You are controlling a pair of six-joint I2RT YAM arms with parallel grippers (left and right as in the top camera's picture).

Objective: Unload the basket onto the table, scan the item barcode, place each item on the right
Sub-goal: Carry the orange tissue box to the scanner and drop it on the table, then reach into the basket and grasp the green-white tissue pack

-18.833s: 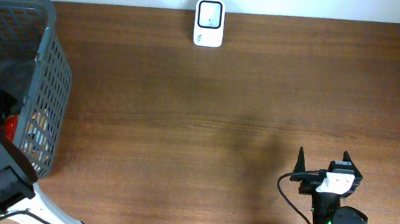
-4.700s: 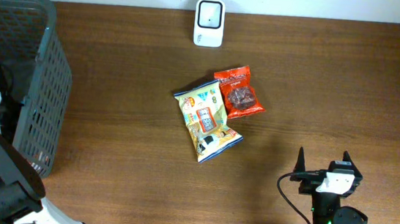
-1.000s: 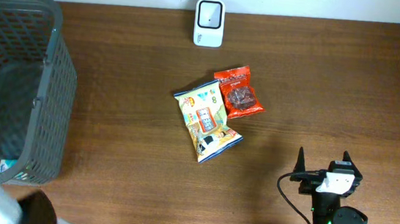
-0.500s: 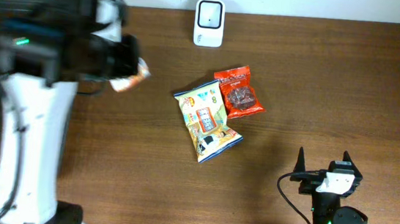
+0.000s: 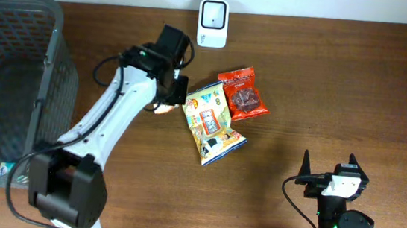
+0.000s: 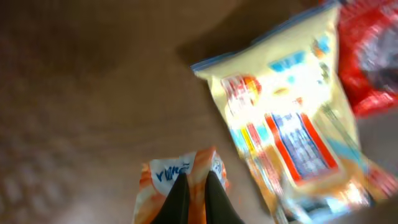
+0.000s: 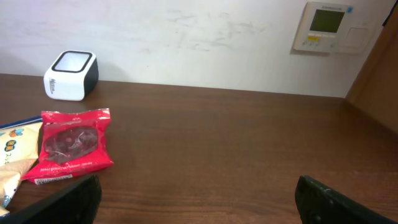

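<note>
My left gripper (image 5: pixel 167 104) is shut on a small orange-and-white snack packet (image 5: pixel 162 111), pinching its top edge just left of a yellow snack bag (image 5: pixel 211 122). In the left wrist view the packet (image 6: pixel 180 179) hangs between my dark fingers (image 6: pixel 176 200), blurred, over the brown table, with the yellow bag (image 6: pixel 292 124) beside it. A red packet (image 5: pixel 243 94) lies against the yellow bag's far right corner. The white scanner (image 5: pixel 213 23) stands at the table's back edge, also seen as the white scanner (image 7: pixel 71 74) in the right wrist view. My right gripper (image 5: pixel 328 160) rests open and empty at the front right.
A dark grey mesh basket (image 5: pixel 50 77) stands at the far left with something small in its front corner. A wall panel (image 7: pixel 326 26) hangs behind the table. The red packet (image 7: pixel 74 146) lies left of my right gripper (image 7: pixel 199 200).
The left arm has swung out of the basket and across to the right with the orange packet, coming down beside the yellow bag. The right arm has not moved.
</note>
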